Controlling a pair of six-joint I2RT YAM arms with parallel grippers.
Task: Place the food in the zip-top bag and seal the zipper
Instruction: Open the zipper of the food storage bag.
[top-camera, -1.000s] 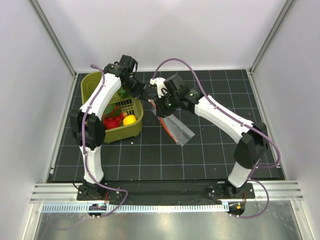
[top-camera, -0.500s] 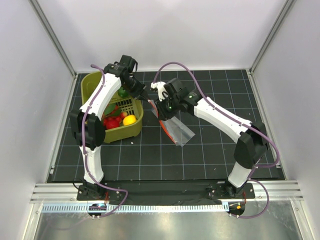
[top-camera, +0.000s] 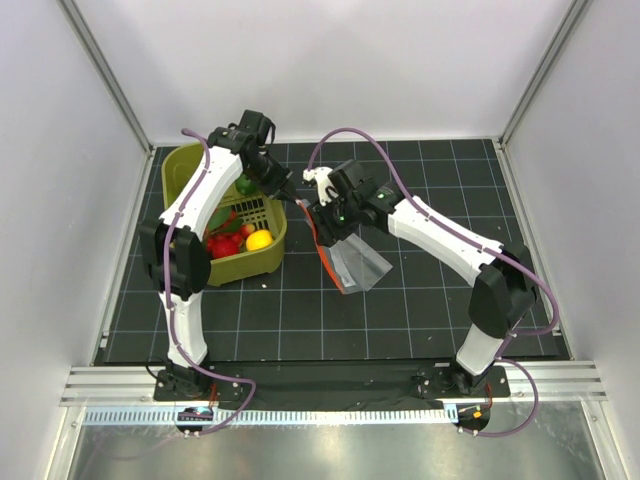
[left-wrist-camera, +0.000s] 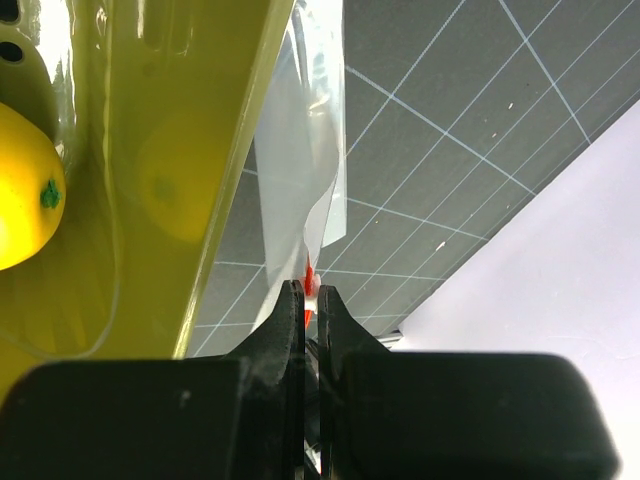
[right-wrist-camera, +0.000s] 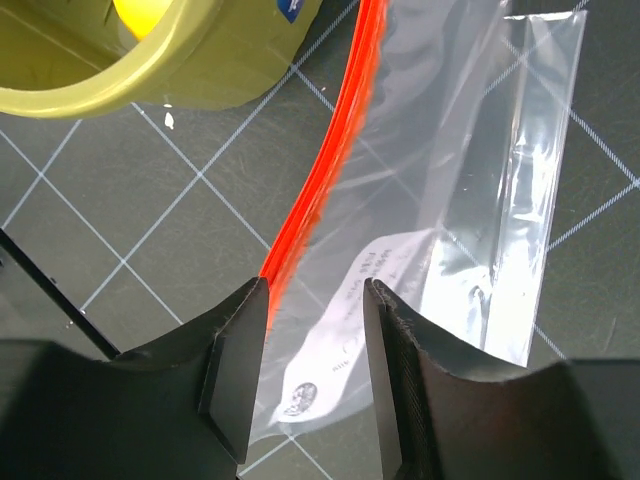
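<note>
The zip-top bag (top-camera: 358, 262) hung empty just off the middle of the surface (top-camera: 440, 300), toward its far edge. Its zipper (right-wrist-camera: 325, 180) ran down the side nearest the olive basket (top-camera: 178, 165), which stood by the far-left corner. The food (top-camera: 259, 240), a yellow ball with red and green pieces, lay in that basket, none of it bagged.

Your left fingers (left-wrist-camera: 293, 318) were all but shut, pinching the bag's upper corner at the zipper, just beside the basket's wall. That grip appeared to keep the pouch's top raised and its mouth turned toward the food.

Your right fingers (right-wrist-camera: 238, 370) stood parted, one on each side of the film partway along the zipper. The strip met the inner face of one finger, and they did not look clamped on it.

Judging by this, you were working the mouth open beside the basket so the pieces would have a short trip.
</note>
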